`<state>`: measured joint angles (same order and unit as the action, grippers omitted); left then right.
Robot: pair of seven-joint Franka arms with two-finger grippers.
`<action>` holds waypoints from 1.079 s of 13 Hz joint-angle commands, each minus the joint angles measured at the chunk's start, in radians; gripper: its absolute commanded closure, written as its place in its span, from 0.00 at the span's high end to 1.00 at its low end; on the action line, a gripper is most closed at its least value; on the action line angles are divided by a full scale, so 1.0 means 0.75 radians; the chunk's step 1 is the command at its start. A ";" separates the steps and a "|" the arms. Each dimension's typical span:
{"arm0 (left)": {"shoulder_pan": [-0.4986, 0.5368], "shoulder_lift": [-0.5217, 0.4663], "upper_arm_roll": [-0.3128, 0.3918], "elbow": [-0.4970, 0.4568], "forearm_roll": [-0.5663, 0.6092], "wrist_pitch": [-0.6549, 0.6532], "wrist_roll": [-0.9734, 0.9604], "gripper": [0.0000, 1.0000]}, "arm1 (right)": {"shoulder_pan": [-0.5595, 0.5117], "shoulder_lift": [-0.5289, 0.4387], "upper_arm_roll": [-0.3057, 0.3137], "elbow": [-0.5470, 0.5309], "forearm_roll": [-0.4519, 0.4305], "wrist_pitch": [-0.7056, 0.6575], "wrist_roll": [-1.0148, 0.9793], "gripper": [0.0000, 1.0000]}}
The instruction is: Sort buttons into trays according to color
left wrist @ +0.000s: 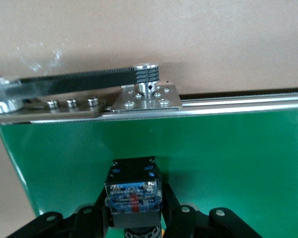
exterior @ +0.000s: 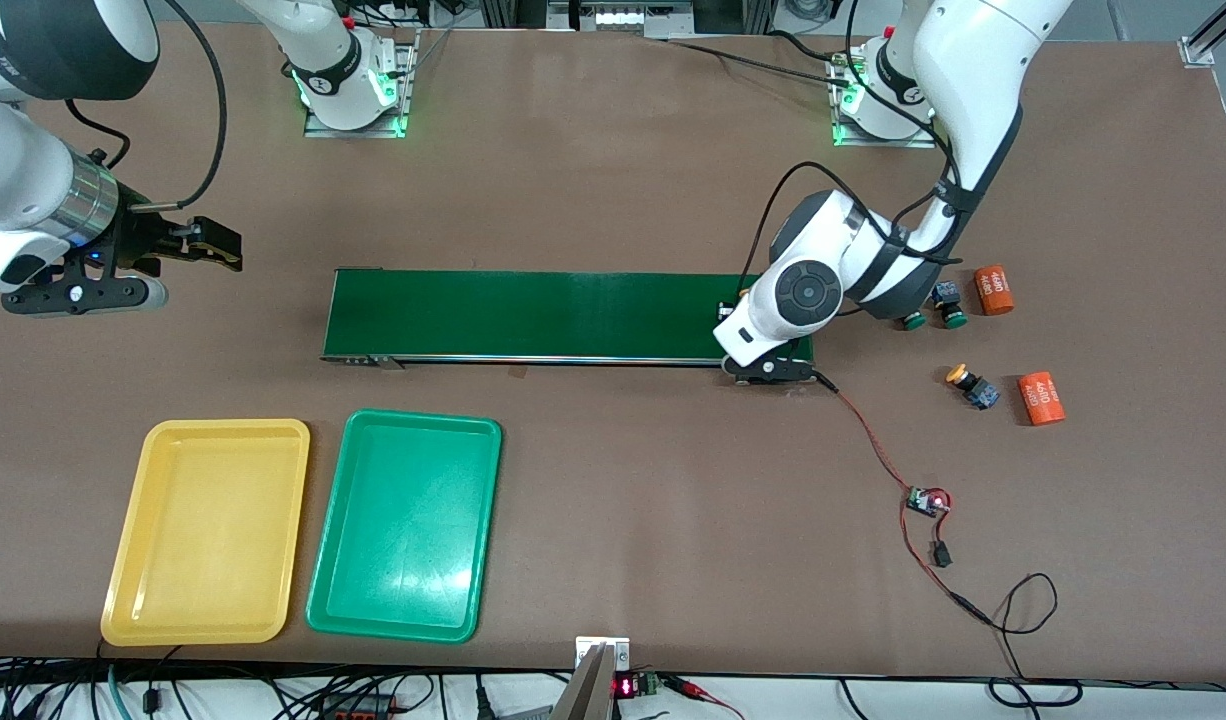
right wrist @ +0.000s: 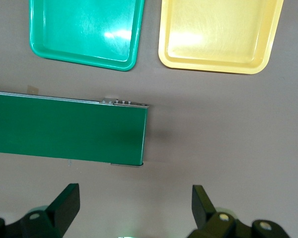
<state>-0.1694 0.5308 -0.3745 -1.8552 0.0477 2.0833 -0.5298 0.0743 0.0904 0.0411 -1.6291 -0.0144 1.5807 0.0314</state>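
Overhead, the left gripper point(exterior: 768, 368) sits low over the conveyor belt point(exterior: 533, 315) at the left arm's end; two green-capped buttons point(exterior: 933, 310) and a yellow-capped button point(exterior: 973, 385) lie on the table point(exterior: 623, 200) beside it. The right gripper point(exterior: 208, 245) waits in the air, with the yellow tray point(exterior: 133, 560) and green tray point(exterior: 483, 520) nearer the camera.

At the left wrist, a dark-bodied button point(left wrist: 133, 194) stands between its fingers point(left wrist: 181, 213), over the belt; whether they clamp it I cannot tell.

At the right wrist, the fingers point(right wrist: 64, 203) are spread wide, holding nothing.

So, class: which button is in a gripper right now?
The button between the left gripper fingers, over the belt. The other three lie on the table, untouched: two green-capped, one yellow-capped.
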 commanded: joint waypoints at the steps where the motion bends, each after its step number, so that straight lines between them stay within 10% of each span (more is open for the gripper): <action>1: 0.003 -0.045 -0.002 0.025 0.031 -0.031 -0.071 1.00 | 0.005 -0.008 -0.002 -0.010 0.001 -0.007 -0.011 1.00; 6: 0.203 0.024 0.078 0.358 0.145 -0.293 -0.075 1.00 | 0.009 -0.008 -0.002 -0.010 0.003 -0.007 -0.011 1.00; 14: 0.669 0.217 0.154 0.428 0.478 -0.270 0.250 1.00 | 0.017 -0.010 -0.002 -0.024 0.013 0.009 -0.007 1.00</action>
<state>0.2926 0.6382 -0.2502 -1.5796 0.3421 1.8920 -0.4312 0.0826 0.0939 0.0411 -1.6295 -0.0143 1.5807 0.0314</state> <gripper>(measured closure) 0.000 0.000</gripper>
